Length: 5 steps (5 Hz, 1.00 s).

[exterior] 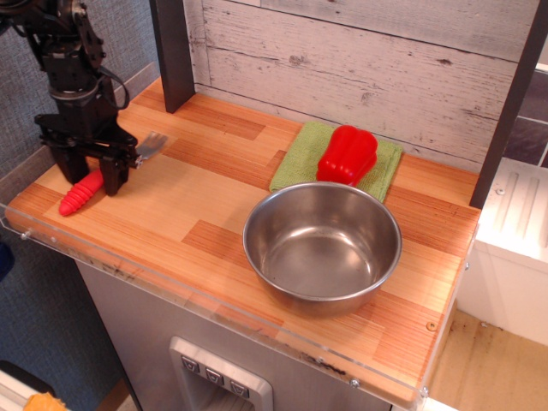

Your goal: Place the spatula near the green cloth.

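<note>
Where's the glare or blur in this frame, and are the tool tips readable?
observation.image view: sharp overall; soft reflections inside the steel bowl; faint shadow beside the tool, whose dark tips merge around the spatula, so closure is unclear; green cloth evenly lit.

Red-handled spatula [82, 193] lies far left; green cloth [301, 160] flat by the wall.

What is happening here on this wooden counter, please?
A robot arm has its pincer down over the spatula at the counter's left end, its fingers on either side of the red handle. The green cloth lies by the back wall with a red toy pepper on it, behind a steel bowl. The spatula is far from the cloth.
</note>
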Tool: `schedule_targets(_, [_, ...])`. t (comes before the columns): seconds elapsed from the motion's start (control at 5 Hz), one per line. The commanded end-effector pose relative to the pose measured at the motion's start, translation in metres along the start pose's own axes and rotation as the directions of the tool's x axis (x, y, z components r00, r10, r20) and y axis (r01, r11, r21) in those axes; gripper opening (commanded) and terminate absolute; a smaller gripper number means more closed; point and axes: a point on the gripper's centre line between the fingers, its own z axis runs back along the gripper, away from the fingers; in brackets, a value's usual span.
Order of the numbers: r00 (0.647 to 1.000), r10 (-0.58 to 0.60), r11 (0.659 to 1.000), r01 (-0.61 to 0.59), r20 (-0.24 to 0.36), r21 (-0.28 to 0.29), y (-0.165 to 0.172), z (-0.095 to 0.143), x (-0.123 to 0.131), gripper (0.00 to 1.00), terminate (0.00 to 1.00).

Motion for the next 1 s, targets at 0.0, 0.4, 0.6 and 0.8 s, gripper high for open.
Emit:
schedule_targets(0.0, [0.999,0.002,1.000,-0.001,0.039,-0.014,-0.008,0.017,0.002,0.00,0.00])
schedule_targets(0.4, [0.992,0.013,0.998,-0.006,0.122,-0.056,-0.067,0.075,0.026,0.00,0.00])
schedule_targets(0.6, [0.992,-0.027,0.998,0.034,0.127,-0.054,-0.089,0.066,0.042,0.00,0.00])
schedule_targets(0.8, [0.993,-0.033,0.998,0.040,0.112,-0.058,-0.099,0.048,0.058,0.00,0.00])
